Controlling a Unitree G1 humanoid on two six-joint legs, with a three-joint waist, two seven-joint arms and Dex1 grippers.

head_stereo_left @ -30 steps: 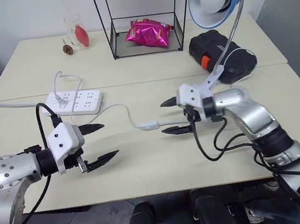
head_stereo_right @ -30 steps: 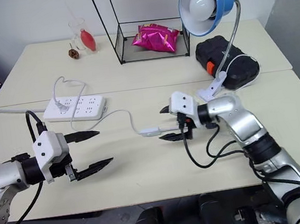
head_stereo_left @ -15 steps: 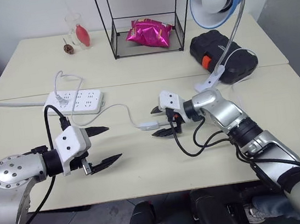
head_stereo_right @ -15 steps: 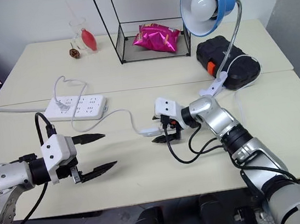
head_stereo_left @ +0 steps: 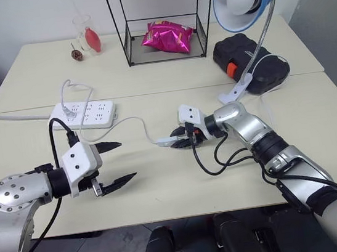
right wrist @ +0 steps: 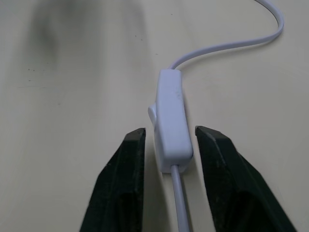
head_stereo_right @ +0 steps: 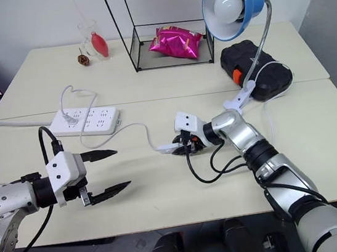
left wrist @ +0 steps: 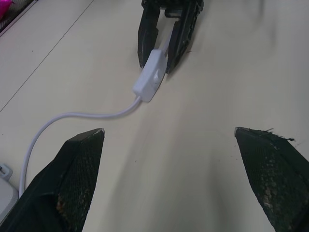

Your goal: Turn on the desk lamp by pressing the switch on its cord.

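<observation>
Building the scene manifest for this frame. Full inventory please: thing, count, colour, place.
desk lamp: 1, blue shade, white bulb, chrome neck; clipped at far right of the tables.
switch: 1, white; on the near table, between the right jaws.
cord: 1, thin white; runs from the switch toward the power strip.
power strip: 1, white; left of centre.
wire rack: 1, black; far table.
snack bag: 1, pink; inside the rack.
black case: 1, orange latch; behind the lamp clip.
glass: 1, clear, red item inside; far left.
tables: 2, cream.
left gripper: black jaws wide open, above the near table.
right gripper: black jaws narrowed around the switch.
</observation>
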